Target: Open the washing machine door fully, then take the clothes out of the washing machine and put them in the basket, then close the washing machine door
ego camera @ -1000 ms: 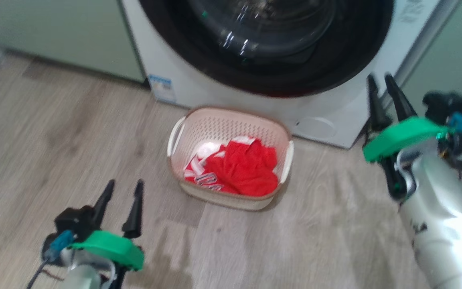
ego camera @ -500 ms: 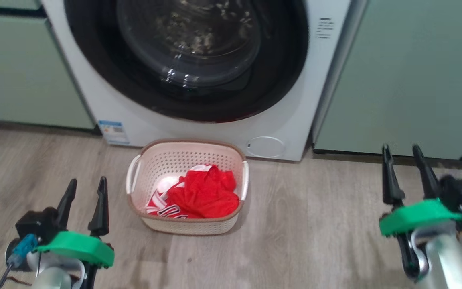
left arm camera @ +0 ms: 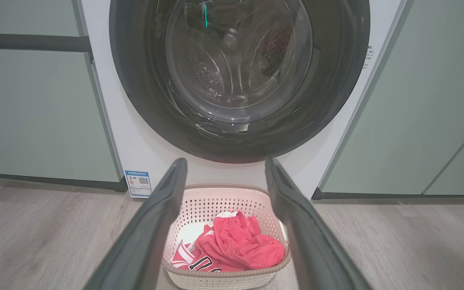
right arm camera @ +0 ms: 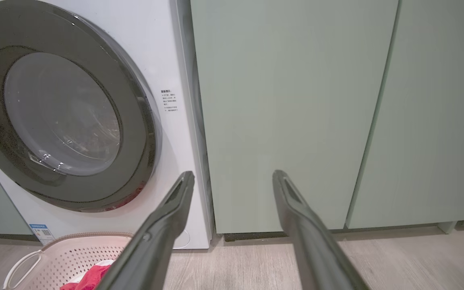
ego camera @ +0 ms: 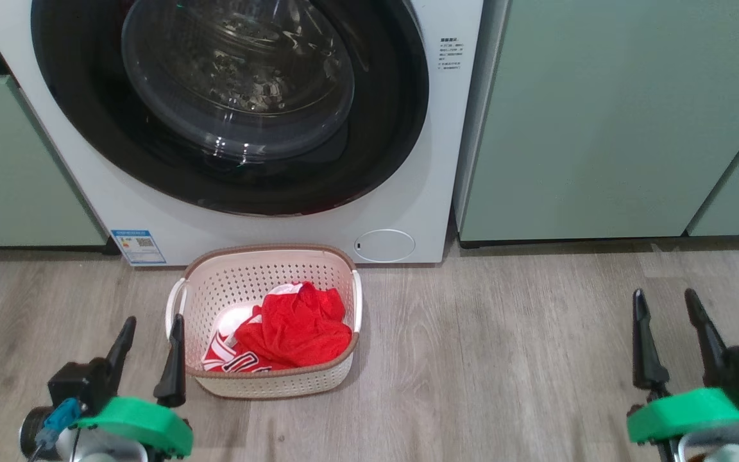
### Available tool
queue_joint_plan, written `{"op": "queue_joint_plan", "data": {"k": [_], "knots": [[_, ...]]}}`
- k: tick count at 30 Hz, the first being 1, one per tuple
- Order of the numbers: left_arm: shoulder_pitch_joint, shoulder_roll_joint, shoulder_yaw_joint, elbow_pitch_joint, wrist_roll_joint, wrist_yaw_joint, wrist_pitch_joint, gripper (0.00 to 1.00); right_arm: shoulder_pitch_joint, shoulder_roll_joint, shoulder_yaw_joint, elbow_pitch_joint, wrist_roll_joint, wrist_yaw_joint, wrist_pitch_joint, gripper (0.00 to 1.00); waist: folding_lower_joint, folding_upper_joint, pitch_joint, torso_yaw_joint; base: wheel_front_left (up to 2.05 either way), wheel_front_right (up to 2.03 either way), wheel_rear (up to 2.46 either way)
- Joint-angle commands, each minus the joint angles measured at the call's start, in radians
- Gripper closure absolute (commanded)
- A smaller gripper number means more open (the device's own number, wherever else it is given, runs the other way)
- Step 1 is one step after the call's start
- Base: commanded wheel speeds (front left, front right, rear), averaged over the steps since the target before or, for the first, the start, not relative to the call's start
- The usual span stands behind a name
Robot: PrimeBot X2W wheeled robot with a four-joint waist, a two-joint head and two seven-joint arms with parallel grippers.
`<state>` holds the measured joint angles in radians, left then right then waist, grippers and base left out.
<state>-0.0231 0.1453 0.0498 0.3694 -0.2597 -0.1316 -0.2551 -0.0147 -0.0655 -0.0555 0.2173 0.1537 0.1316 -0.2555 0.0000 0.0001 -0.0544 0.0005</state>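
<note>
**Left gripper.** The left gripper [ego camera: 154,318] stood at the lower left of the head view, above the wooden floor [ego camera: 504,359]. Its two dark fingers [left arm camera: 151,225] were spread wide and nothing was held between them. In the left wrist view the fingers framed the basket [ego camera: 267,249], which lay ahead of them. In the head view the inner fingertip overlapped the basket's left handle. Whether the two touched could not be determined.

**Right gripper.** The right gripper [ego camera: 664,292] stood at the lower right of the head view, well apart from the basket. Its fingers were also spread wide and it held nothing. In the right wrist view they pointed toward the pale green cabinets [ego camera: 600,115] beside the washing machine [ego camera: 433,160].

**Task items.**
- The washing machine door [ego camera: 235,83] sat flush against the white front of the machine, in the closed position.
- The clothes [ego camera: 292,327] lay bunched inside the basket as a red heap, with white-and-black trim showing at its lower left.
- The basket stood on the floor just in front of the machine, between the blue label [ego camera: 138,247] and the round service flap [ego camera: 384,245].
</note>
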Motion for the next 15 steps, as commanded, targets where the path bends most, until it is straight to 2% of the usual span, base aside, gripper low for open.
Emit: {"op": "queue_joint_plan", "data": {"k": [1,15], "knots": [[-0.036,0.009,0.039,-0.025,0.009,0.001,-0.007,0.00,-0.009,-0.005,0.024,-0.038,-0.009,-0.001,-0.006,0.00,0.0000,-0.0001,0.000,-0.001,0.00,0.00,0.00],[-0.039,-0.010,0.048,-0.007,0.012,0.001,-0.007,0.00,0.047,0.008,-0.014,-0.063,-0.015,-0.001,-0.006,0.00,0.0000,-0.0001,-0.007,-0.006,0.00,0.00,0.00]]}}
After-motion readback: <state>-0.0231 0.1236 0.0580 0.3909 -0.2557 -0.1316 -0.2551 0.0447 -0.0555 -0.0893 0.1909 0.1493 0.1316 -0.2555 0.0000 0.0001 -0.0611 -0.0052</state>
